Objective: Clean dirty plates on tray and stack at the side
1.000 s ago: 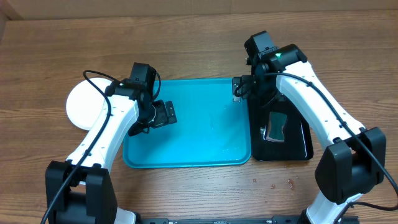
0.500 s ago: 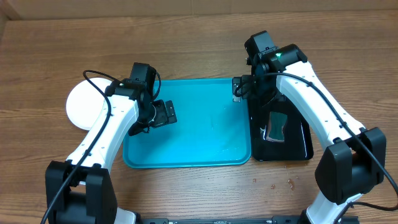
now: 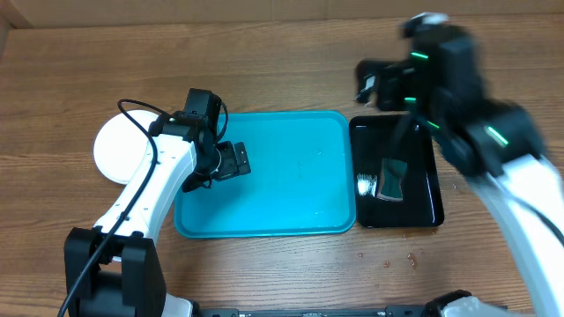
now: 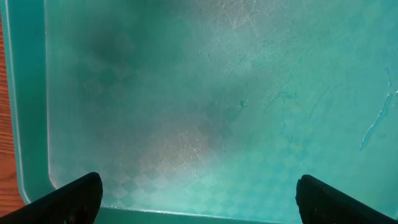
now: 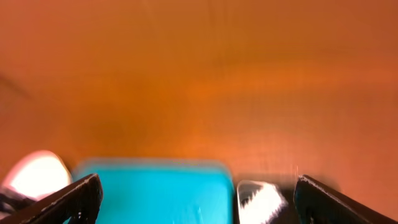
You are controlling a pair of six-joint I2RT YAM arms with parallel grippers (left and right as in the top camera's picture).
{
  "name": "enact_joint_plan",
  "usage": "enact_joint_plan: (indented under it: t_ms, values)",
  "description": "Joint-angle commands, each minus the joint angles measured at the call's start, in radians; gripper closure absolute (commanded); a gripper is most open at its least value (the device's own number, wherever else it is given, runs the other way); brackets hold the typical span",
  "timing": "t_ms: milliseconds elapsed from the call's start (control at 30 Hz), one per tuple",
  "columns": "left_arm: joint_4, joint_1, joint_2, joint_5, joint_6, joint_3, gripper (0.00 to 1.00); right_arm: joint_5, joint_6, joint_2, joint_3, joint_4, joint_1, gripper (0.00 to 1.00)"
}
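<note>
The turquoise tray (image 3: 264, 211) lies in the middle of the table with nothing on it; it fills the left wrist view (image 4: 186, 93) and shows blurred in the right wrist view (image 5: 155, 193). A white plate (image 3: 113, 150) lies on the table left of the tray, partly under my left arm, and also shows in the right wrist view (image 5: 34, 174). The pale blue and yellow-green plates are hidden or out of view. My left gripper (image 3: 233, 161) (image 4: 199, 199) is open and empty, low over the tray's left part. My right gripper (image 3: 368, 84) (image 5: 196, 199) is open, empty, raised and blurred above the table beyond the black tray.
A glossy black tray (image 3: 423, 207) lies right of the turquoise tray, holding a dark pad (image 3: 390, 179) and showing a small whitish glare (image 3: 366, 183). Small red specks (image 3: 388, 261) dot the table in front of it. My right arm is blurred across the right side.
My right arm has lifted from the black tray's far-left corner and swung up and to the right, now blurred. The left arm has not moved.
</note>
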State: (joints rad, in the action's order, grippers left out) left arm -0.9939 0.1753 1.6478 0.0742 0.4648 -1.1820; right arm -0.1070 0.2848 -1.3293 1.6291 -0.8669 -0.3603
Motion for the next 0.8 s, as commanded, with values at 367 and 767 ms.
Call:
enact_joint_plan:
  t_ms: [367,767]
  values:
    - [0.004,-0.005,0.003,-0.003,-0.008,0.001,0.00,-0.001,-0.129,0.772,-0.405,0.504,0.129,0.00]
    - [0.004,-0.005,0.003,-0.004,-0.008,0.002,0.00,0.057,-0.129,1.222,-1.077,0.937,0.283,0.00]
